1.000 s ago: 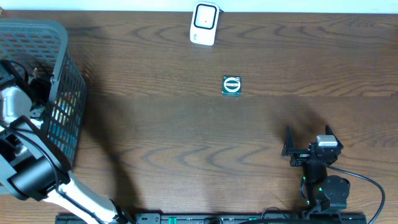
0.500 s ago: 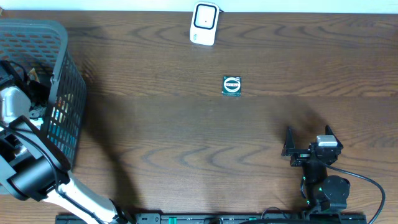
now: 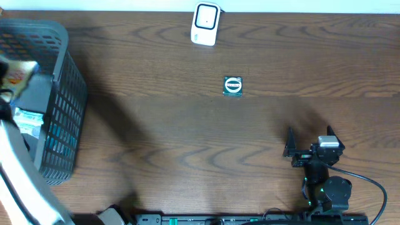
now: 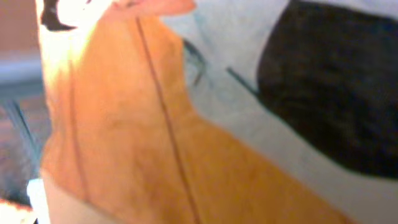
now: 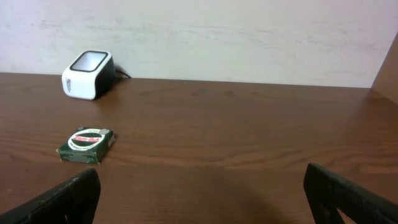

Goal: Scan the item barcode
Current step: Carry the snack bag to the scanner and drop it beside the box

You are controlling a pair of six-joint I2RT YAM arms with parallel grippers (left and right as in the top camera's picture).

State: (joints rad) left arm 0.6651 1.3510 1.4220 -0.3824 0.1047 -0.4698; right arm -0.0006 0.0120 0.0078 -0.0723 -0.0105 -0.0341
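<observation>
Left wrist view: orange packet (image 4: 124, 143) fills it, left claw (image 3: 9, 87) shut, apparently gripping it at the basket (image 3: 62, 94); next, carry it to the scanner (image 3: 205, 24). Right claw (image 5: 199, 199) wide, empty.

Shows the left arm (image 3: 19, 175) as a pale, blurred streak up the left edge of the overhead view, with the left gripper closed and its fingers hidden. Shows the right arm (image 3: 336, 189) folded low at bottom right, with the right gripper (image 3: 309, 131) level, pointing forward, jaws spread wide and empty.
</observation>
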